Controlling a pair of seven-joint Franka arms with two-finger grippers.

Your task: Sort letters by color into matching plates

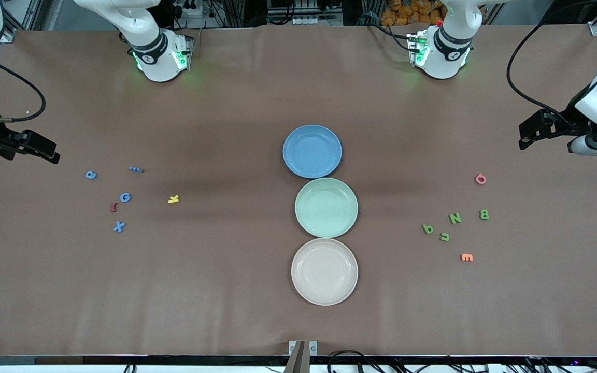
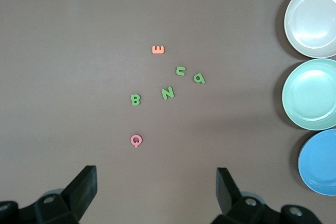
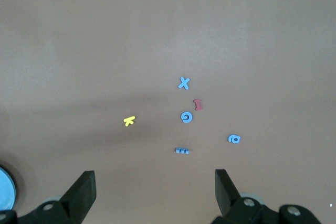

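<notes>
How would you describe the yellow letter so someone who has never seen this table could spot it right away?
Start at the round matte medium blue plate in the middle of the brown table, then look toward the right arm's end, where small flat blue letters lie scattered. The tiny flat yellow letter K lies between that cluster and the plates. It is the only yellow piece.

We see three plates touching in a row down the middle of the bench (image 1: 236, 311): the blue plate (image 1: 312, 151), the green plate (image 1: 326, 207), and the cream plate (image 1: 324, 271) nearest the front camera. Wide bare brown surface lies on both sides of them. The blue letters (image 1: 118, 226), with one red and one yellow, lie scattered toward the right arm's end; the green letters (image 1: 455, 218), with one pink and one orange, toward the left arm's end. Small gaps separate the letters.
</notes>
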